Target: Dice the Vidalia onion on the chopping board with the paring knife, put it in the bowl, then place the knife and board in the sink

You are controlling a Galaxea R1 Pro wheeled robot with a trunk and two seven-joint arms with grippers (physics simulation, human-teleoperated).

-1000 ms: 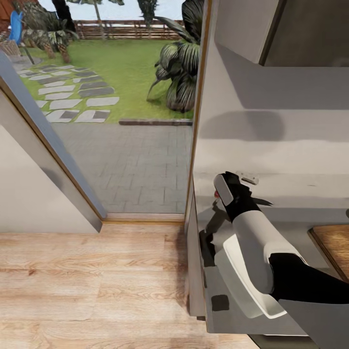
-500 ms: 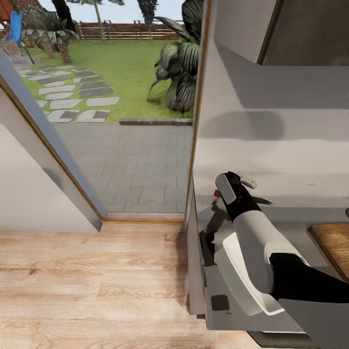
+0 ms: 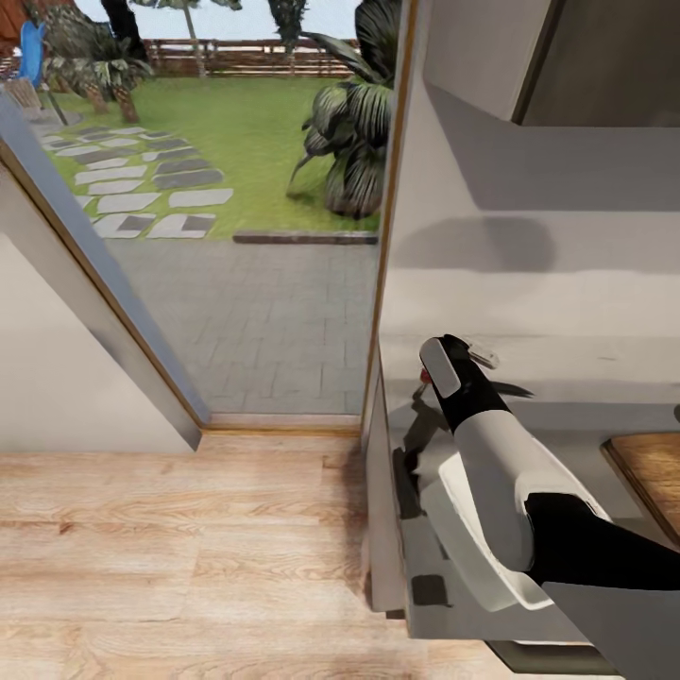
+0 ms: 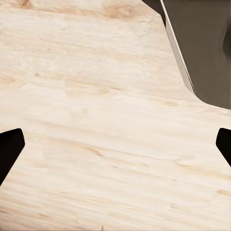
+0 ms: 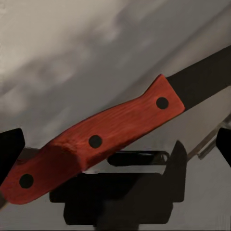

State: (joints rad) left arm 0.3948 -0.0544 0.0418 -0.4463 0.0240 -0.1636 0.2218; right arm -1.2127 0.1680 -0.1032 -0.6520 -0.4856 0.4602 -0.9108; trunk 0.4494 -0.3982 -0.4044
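Two claws to log. Nearest in the head view: light wooden floor point(image 3: 189, 557), and at right the grey bench point(image 3: 604, 378) with the right arm reaching forward over it. White bowl point(image 3: 463, 538) sits on the bench under the forearm, mostly covered by it. Corner of the brown board point(image 3: 656, 477) shows at the right edge, on the bench beside the arm.

Right claw point(image 3: 453, 364) is at the arm's far end, over the bench near the back wall. Red spot of the knife point(image 3: 426, 376) handle shows at its left side; dark blade tip points out to the right. Right wrist view: red-orange handle with three dark rivets, knife point(image 5: 103, 139), lies slantwise across the gap between the finger tips, dark blade running past it. Claw open around the handle, not gripping it.

Left claw point(image 4: 115, 144): tips far apart, nothing between them, floor beyond.

Farthest: open doorway, paving point(image 3: 274, 321), lawn, palms.
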